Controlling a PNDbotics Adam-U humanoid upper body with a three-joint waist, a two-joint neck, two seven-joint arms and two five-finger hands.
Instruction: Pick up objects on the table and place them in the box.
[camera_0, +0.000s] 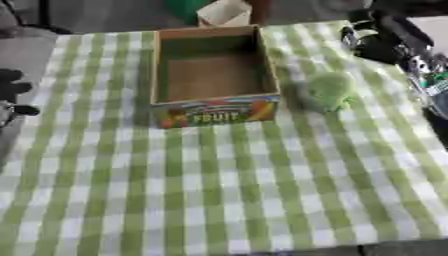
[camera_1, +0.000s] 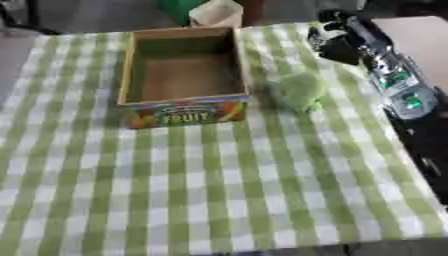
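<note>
Right eye view shows the right hand (camera_1: 337, 42), fingers unreadable, beyond a green lump (camera_1: 300, 91) lying nearer than it, beside the empty box (camera_1: 185, 112): bring fingers down over the lump before closing.

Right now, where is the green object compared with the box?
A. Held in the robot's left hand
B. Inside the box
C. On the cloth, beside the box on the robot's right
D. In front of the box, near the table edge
C: the green object lies on the checked cloth just right of the box, whose inside shows only bare cardboard.
</note>
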